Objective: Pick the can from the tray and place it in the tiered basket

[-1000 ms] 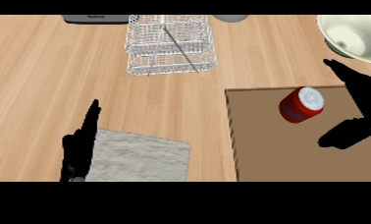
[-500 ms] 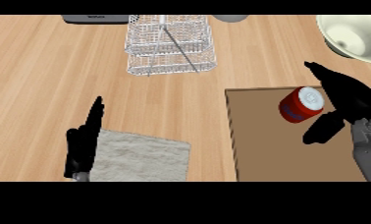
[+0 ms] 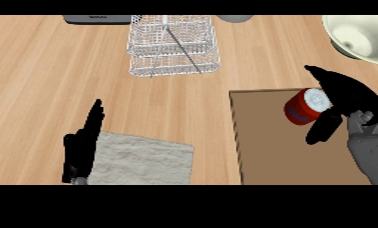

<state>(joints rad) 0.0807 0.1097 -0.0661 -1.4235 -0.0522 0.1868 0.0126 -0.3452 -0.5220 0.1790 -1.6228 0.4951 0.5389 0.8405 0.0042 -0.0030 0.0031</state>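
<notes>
A red can (image 3: pixel 301 109) with a white top stands upright on the brown tray (image 3: pixel 269 147) at the right. My right hand (image 3: pixel 345 96) is against the can's right side. Its fingers reach behind the can and its thumb (image 3: pixel 322 131) hangs in front of it, neither curled round it, so the hand is open. The white wire tiered basket (image 3: pixel 173 47) stands at the counter's back, left of the tray. Low at the left, my left hand (image 3: pixel 81 147) rests open with fingers up.
A grey cloth (image 3: pixel 140 159) lies beside the left hand, left of the tray. A pale bowl (image 3: pixel 359 34) sits at the back right, close above the right hand. A dark appliance (image 3: pixel 96 19) and a grey object (image 3: pixel 235 18) line the back edge.
My right hand has moved left across the tray and come up against the can, fingers behind it and thumb in front. The can, basket and left hand have stayed put.
</notes>
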